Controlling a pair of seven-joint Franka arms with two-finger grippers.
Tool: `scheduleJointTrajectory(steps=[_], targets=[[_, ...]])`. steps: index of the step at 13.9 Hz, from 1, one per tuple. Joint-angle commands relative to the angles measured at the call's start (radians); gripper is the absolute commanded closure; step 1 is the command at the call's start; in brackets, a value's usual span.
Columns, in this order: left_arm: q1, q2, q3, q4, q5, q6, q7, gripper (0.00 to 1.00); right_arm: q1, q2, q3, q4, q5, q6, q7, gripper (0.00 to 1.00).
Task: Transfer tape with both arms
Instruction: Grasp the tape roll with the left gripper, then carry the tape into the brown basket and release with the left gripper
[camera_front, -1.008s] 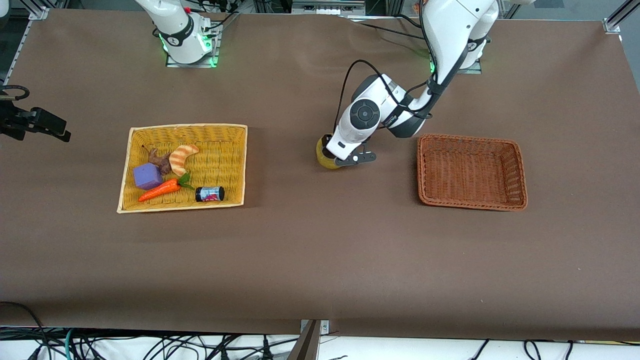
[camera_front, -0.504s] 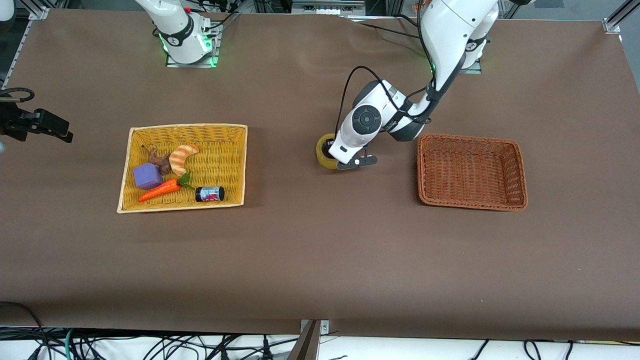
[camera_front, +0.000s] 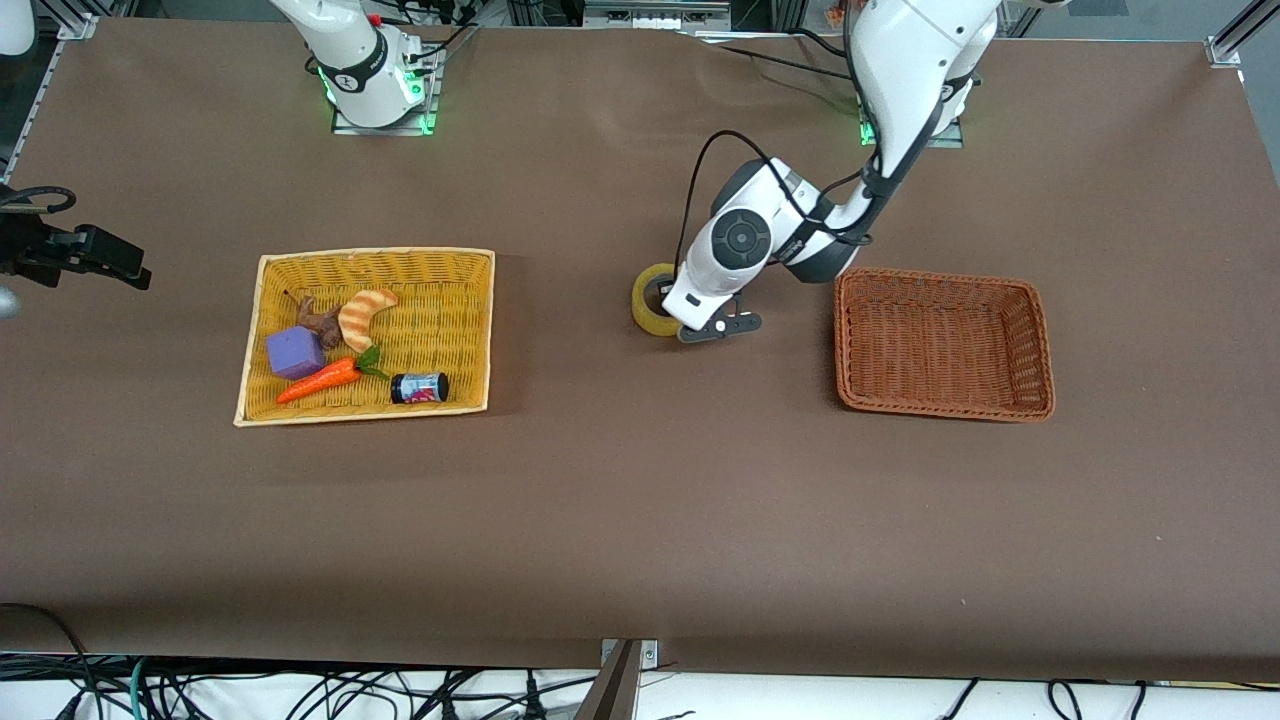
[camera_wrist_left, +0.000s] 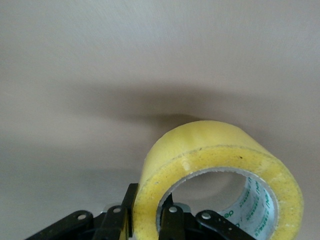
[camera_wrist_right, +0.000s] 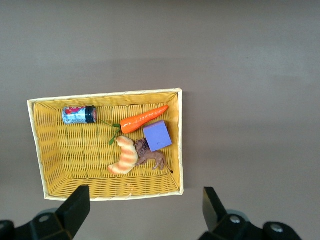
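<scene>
We see the left gripper (camera_front: 672, 312) holding the tape (camera_front: 651, 300) by one wall of the roll: in the left wrist view one of its jaws sits inside the core and the other against the outer face, closed on the tape (camera_wrist_left: 220, 175). The roll sits on the bare tabletop (camera_front: 640, 520), between the yellow tray (camera_front: 475, 330) and the brown basket (camera_front: 1040, 340), and looks not yet lifted, though we cannot be sure from these views.

The right gripper (camera_wrist_right: 145, 212) waits above the yellow tray, near the right arm's end, jaws wide and empty.

What worries us:
- The grip bites only a narrow part of the wall, so the roll could swing or pivot on a fast move.
- The smooth outer face may slip under the pad.
- If the release comes short of the basket, we think the roll would land flat on its side and stay there.
</scene>
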Motion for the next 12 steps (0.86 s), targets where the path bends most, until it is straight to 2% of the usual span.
scheduleJointTrajectory(steps=[1,4,6,9,12], targets=[[0.112,-0.146,-0.003,-0.021,-0.007,-0.117,0.133,1.00,0.007,-0.002,-0.001,-0.003,-0.011,0.004,-0.012,0.00],[0.241,-0.258,0.003,-0.064,-0.007,-0.219,0.386,1.00,0.010,0.000,0.001,-0.001,-0.006,0.017,-0.010,0.00],[0.274,-0.298,0.084,-0.099,-0.007,-0.251,0.570,1.00,0.012,0.000,0.001,-0.001,-0.005,0.017,-0.010,0.00],[0.275,-0.287,0.236,-0.136,0.020,-0.241,0.830,1.00,0.013,0.010,0.004,-0.001,-0.006,0.018,-0.007,0.00],[0.294,-0.275,0.290,-0.214,0.118,-0.153,0.886,1.00,0.013,0.012,0.004,-0.001,-0.005,0.031,-0.007,0.00]])
